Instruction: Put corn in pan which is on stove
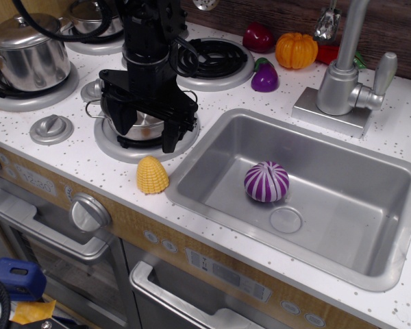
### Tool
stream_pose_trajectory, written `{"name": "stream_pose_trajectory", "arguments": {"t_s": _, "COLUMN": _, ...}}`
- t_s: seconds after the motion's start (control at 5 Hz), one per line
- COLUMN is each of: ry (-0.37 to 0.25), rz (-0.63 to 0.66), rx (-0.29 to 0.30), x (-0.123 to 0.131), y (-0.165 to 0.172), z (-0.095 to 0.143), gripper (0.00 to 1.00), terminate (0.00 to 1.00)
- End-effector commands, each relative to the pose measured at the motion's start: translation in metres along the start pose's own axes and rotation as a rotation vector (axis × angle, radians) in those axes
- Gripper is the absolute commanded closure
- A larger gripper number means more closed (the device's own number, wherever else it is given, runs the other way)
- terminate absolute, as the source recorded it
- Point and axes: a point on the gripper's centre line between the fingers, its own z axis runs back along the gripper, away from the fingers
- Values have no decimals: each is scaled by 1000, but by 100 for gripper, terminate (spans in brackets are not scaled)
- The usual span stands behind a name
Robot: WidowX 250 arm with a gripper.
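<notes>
The yellow corn (152, 175) sits on the white speckled stove (82, 154) top at the front edge, between the front burner and the sink. The small steel pan (138, 125) with wire loop handles rests on the front burner ring, mostly covered by my arm. My black gripper (144, 137) hangs over the pan, its fingers (170, 133) spread wide and empty, just behind and above the corn.
A larger lidded steel pot (29, 55) stands on the back left burner. The steel sink (370, 226) on the right holds a purple-and-white striped ball (266, 181). An orange pumpkin (296, 50), a dark red vegetable (259, 37), a purple eggplant (264, 76) and the faucet (342, 75) stand behind.
</notes>
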Motion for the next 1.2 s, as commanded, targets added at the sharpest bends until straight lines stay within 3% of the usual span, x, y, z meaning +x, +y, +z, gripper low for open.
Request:
{"name": "stream_pose_trajectory", "arguments": {"t_s": 0.0, "ry": 0, "rz": 0, "rx": 0, "x": 0, "y": 0, "z": 0, "gripper": 0, "terminate": 0}}
{"name": "stream_pose_trajectory", "arguments": {"t_s": 0.8, "ry": -14, "rz": 27, "rx": -105, "x": -4, "y": 5, "z": -39, "gripper": 0, "terminate": 0}}
{"name": "stream_pose_trajectory", "arguments": {"t_s": 1.0, "ry": -15, "rz": 53, "rx": -129, "x": -7, "y": 2, "z": -43, "gripper": 100, "terminate": 0}}
